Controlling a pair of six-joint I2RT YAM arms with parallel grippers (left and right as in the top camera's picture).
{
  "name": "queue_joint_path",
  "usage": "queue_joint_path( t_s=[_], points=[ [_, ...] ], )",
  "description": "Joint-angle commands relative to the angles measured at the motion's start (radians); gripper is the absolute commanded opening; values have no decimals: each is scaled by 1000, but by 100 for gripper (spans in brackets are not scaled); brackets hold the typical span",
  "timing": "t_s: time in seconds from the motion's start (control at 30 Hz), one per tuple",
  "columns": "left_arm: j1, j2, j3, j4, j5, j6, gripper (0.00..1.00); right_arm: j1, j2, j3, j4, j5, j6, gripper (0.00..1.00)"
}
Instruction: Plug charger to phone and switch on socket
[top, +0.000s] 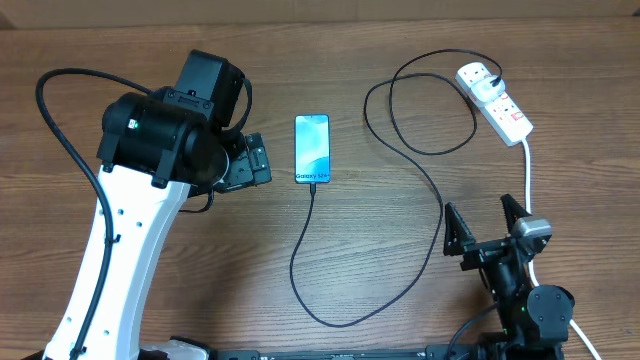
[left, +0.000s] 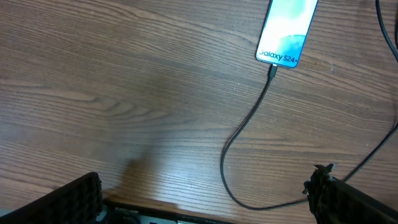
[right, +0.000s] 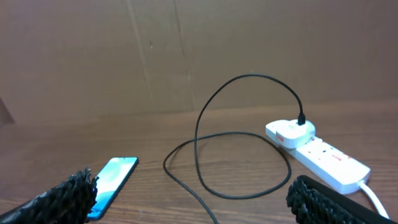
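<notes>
Since the charger (left: 249, 117) appears to sit with its small tip in the phone's (top: 312, 148) short edge under the "Galaxy S24" line, the plug-in step looks done. Judged remaining: switch on the socket (top: 500, 105).

Phone: flat on the table (top: 150, 40), screen up, centre of the overhead view, long axis running away from the robot.

Socket: far right corner of the table, white adapter (top: 478, 78) seated at its far end. Its long axis runs diagonally, with the far end towards the centre and the near end out to the right. The thick white cord (top: 527, 170) leaves the near end and heads back towards the right arm.

Left gripper (top: 262, 160): jaws wide, holding nothing, just beside the phone on its left, well apart from the socket.

Right gripper (top: 480, 215): jaws wide, holding nothing, raised well above the right side of the table. The socket lies ahead of it and slightly to its right, and its wrist view shows the strip in the right half of the frame.

Judgement: the right arm is clearly nearer and should take the switch. Red markings (top: 515, 115) show on the strip, but I cannot tell which one serves the adapter's outlet.
</notes>
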Motion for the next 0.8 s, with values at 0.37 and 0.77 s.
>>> queue_joint_path(
  t_s=[0.37,0.77],
  points=[
    [5,2,1,-2,-1,-6,100,11,-13,-85,58,9,-161,100],
    [5,2,1,-2,-1,-6,99,11,-13,-84,45,116,-91,100]
  ],
)
